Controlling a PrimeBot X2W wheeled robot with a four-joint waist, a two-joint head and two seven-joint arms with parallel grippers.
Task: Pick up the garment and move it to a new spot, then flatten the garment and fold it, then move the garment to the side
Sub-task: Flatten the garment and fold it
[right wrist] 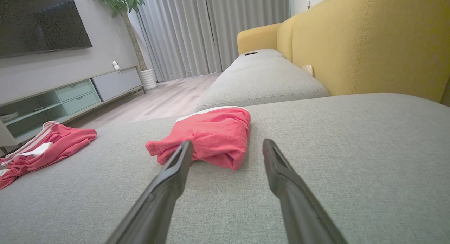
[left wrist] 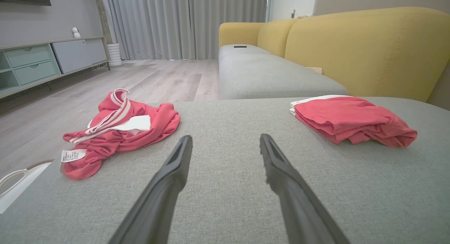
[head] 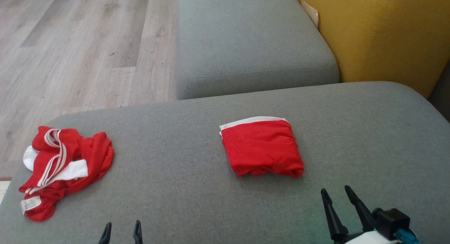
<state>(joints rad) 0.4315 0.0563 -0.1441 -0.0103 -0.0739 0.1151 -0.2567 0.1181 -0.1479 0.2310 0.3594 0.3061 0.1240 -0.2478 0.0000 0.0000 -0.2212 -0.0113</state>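
Plainly, both end effectors were empty. The left end effector [head: 123, 223] and the right end effector [head: 335, 189] were held up at the near edge of the cushion [head: 175, 138], each with its fingers spread wide and nothing between them. The folded garment [head: 262, 151] lay mid-cushion, a neat red packet with its white band turned to the far side, just ahead and to the left of the right end effector. A second red garment, a crumpled heap [head: 66, 170], sat well apart at the left end, close to the cushion's edge above the floor [head: 70, 43].

Judging by that layout, only the move to the side seemed left, and that was where trouble could come. A pinch on the top layer alone would likely lift that layer and let the fold fall open. The near edge looked loose and rumpled, so a finger could slip between layers rather than under the stack. Dragging the packet over the rough weave could smear it out of shape. Carried leftward, it might land on the heap or go off the edge. The matching colours could also draw a grasp to the wrong piece.
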